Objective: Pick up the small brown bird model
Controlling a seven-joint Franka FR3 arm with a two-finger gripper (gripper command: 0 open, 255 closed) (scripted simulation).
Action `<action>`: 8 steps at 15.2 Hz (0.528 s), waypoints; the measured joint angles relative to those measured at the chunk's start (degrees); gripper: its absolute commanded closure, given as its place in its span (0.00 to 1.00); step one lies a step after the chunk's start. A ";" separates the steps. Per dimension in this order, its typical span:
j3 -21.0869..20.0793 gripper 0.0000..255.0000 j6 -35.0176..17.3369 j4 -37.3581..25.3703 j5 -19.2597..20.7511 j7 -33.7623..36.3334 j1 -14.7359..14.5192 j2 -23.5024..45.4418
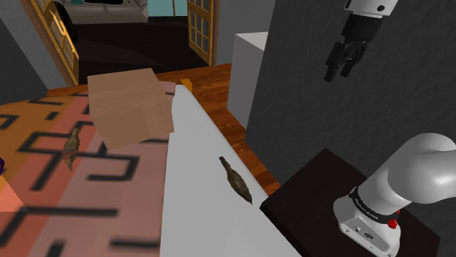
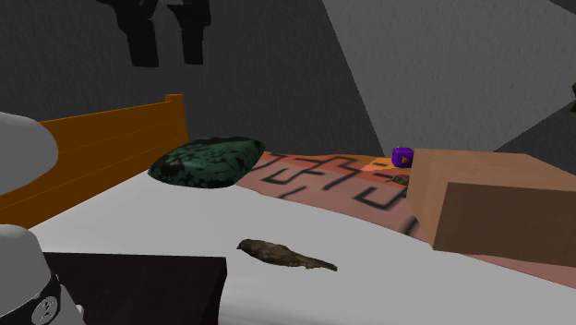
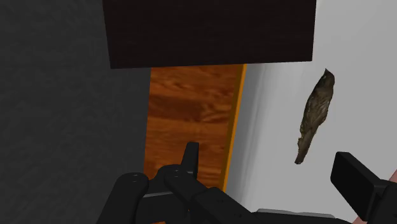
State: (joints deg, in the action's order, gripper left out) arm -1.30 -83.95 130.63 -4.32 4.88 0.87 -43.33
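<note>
Brown bird model (image 1: 235,179) lies flat on white part of bed (image 1: 191,157), near bed edge on stand side, well apart from cardboard box (image 1: 130,106). Gripper (image 1: 342,67) hangs high, well apart from bird, jaws wide, empty. Step seems approach. Next move likely needs shift over bird, descent, closing across narrow body.

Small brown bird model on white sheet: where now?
Shoulder view, lower centre: the small brown bird model lies on the white sheet near its edge, beside the black stand.

Tan box (image 1: 128,106) sits upper left in the shoulder view. Green pillow (image 2: 205,162) left of centre in the second exterior view, purple cube (image 2: 402,157) further right.
</note>
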 measured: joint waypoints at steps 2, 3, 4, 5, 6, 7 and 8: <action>-0.39 0.00 -0.79 0.54 -0.24 0.31 -0.13 0.31; -1.01 0.00 -1.84 1.42 -0.62 0.83 -0.34 0.55; -1.62 0.00 -3.08 2.77 -0.99 1.30 -0.56 0.50; -2.28 0.00 -4.95 4.13 -1.36 1.73 -0.77 1.16; -2.95 0.00 -6.40 5.71 -1.78 2.23 -1.04 1.07; -3.75 0.00 -8.26 6.84 -2.26 2.81 -1.32 1.89; -4.62 0.00 -10.05 8.29 -2.80 3.46 -1.67 2.27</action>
State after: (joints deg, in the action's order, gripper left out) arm -5.92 -93.99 138.92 -7.12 8.34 -0.80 -41.05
